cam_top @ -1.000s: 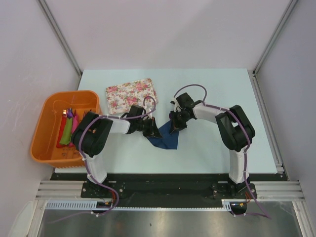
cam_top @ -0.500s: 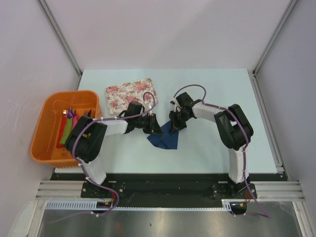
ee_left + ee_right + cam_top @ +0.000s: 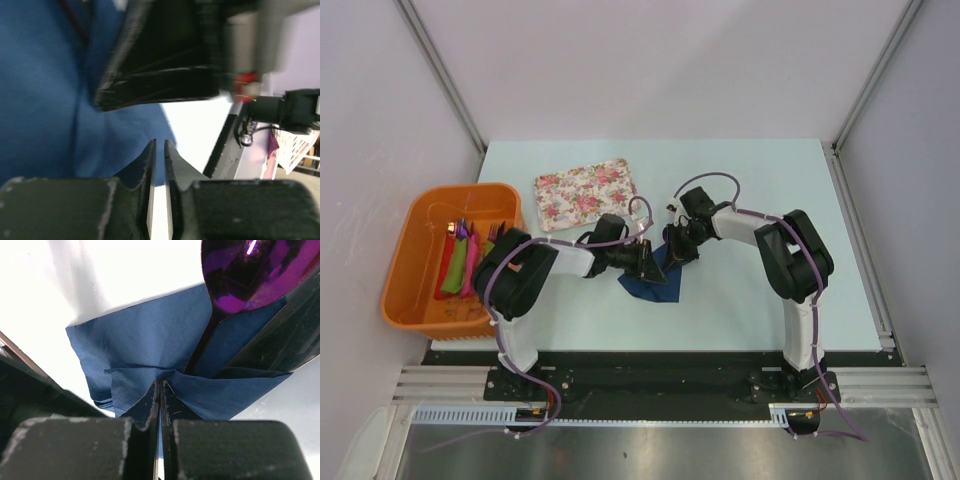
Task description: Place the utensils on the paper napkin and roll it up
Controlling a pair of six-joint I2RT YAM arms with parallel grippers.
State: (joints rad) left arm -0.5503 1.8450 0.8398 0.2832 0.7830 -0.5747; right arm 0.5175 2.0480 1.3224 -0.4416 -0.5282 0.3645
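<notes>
Moved: left gripper (image 3: 648, 264) has slid right onto the napkin (image 3: 656, 288); fingers nearly together, grip unclear.
Right gripper (image 3: 159, 385): pinched on a napkin fold.
Napkin: between both grippers; thin, soft, tears easily; hold edges.
Spoon (image 3: 250, 275): purple, stiff, slippery, on napkin.

Pinches a raised fold of the dark blue paper napkin (image 3: 150, 340) in the right claw (image 3: 159, 390), tips pressed together. Lies creased on the white table (image 3: 75, 275). Shows a glossy purple spoon (image 3: 250, 275) at top right, stem slanting down onto the napkin beside the pinch.
</notes>
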